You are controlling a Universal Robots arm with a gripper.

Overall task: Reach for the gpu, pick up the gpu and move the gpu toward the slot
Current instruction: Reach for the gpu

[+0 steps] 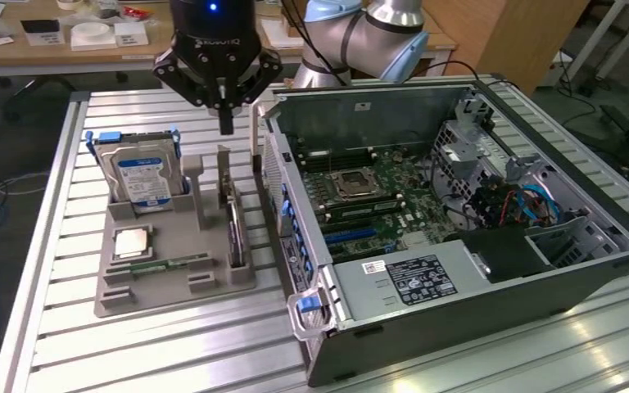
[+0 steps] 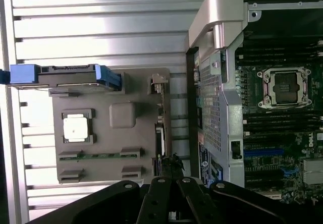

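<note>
Above the gpu [image 1: 235, 233], hand [image 1: 225, 123], blue-labelled drive [image 1: 140, 173] nearby.

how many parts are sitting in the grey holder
4: hard drive upright at the far end, cpu just nearer, memory stick nearer again, gpu edge-on along the side by the case.

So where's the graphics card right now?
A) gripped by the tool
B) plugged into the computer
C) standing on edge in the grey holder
C: the gpu stands edge-on in the grey holder, while the tool hangs above it without touching it.
</note>
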